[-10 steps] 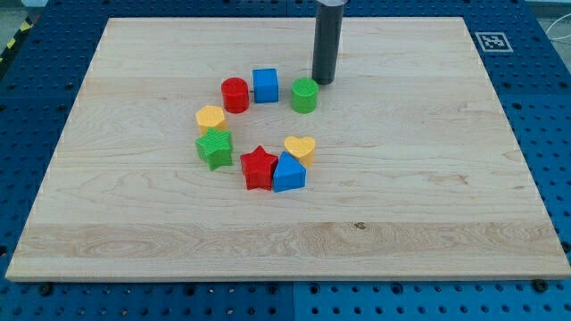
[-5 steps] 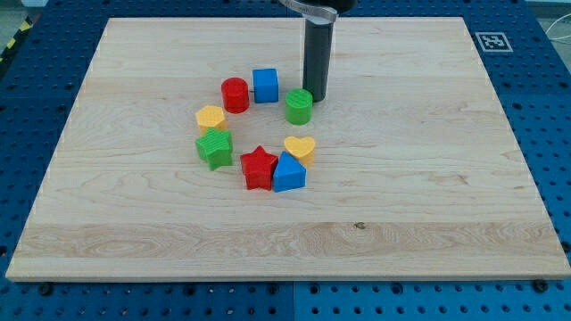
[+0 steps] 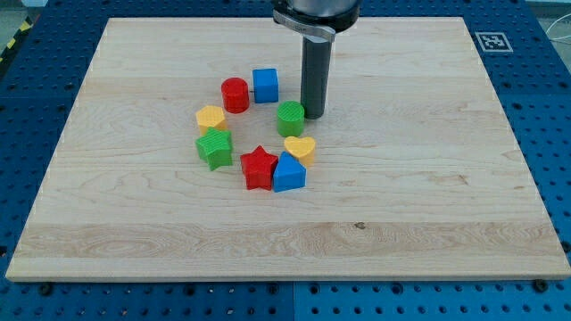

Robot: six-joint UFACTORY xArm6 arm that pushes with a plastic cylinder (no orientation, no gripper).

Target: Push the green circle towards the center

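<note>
The green circle [image 3: 290, 118] is a short green cylinder on the wooden board, a little above the yellow heart [image 3: 301, 148]. My tip [image 3: 312, 115] rests on the board right against the green circle's right side, touching it. The dark rod rises from there toward the view's top. The green circle sits inside a loose ring of blocks.
The ring holds a blue cube [image 3: 265, 86], a red cylinder [image 3: 235, 94], a yellow block [image 3: 211, 118], a green star-like block [image 3: 214, 148], a red star [image 3: 259, 168] and a blue block [image 3: 288, 173]. A marker tag [image 3: 492, 41] sits at the board's top right corner.
My tip has moved down and to the left, and the green circle has slid with it down-left, closer to the yellow heart. The other blocks have not moved.
</note>
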